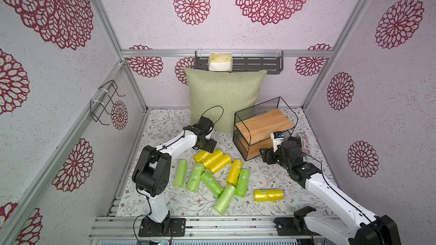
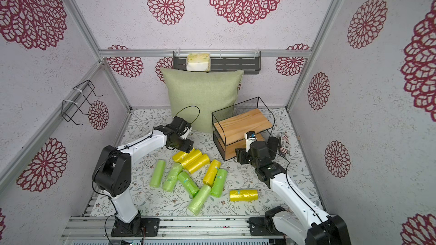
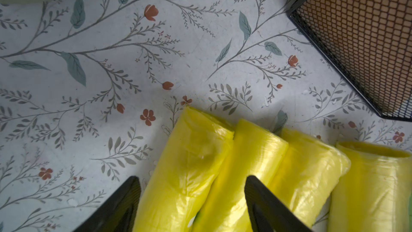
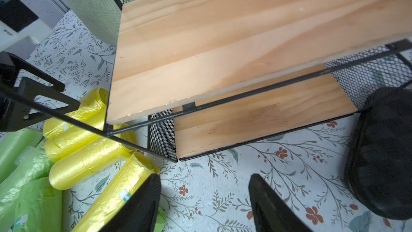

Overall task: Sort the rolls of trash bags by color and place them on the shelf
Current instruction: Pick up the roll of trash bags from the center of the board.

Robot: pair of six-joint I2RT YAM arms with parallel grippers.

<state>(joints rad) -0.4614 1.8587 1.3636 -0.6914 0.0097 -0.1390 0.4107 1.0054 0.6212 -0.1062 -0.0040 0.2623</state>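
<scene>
Left claw point(image 3: 191, 177) spread wide, straddling two yellow rolls point(image 3: 189, 152) on the counter point(image 3: 89, 85), green rolls point(image 1: 195, 176) piled just beside. Right claw point(image 4: 205, 175) gapes over the counter, facing the shelf point(image 4: 223, 41). Packet point(image 2: 284, 146) beside it reads "Place"; roll stickers too small to read.

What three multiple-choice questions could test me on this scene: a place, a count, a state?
1. The shelf's boards are: A bare, B half filled, C full.
2. How many yellow rolls are there? A three, B five, C seven.
3. The pale packet sits: A on the shelf, B in the grey wall rack, C among the rolls.
A: both wooden boards show nothing on them.
B: four in the pile, one apart.
B: it rests in that rack on the back wall.
</scene>
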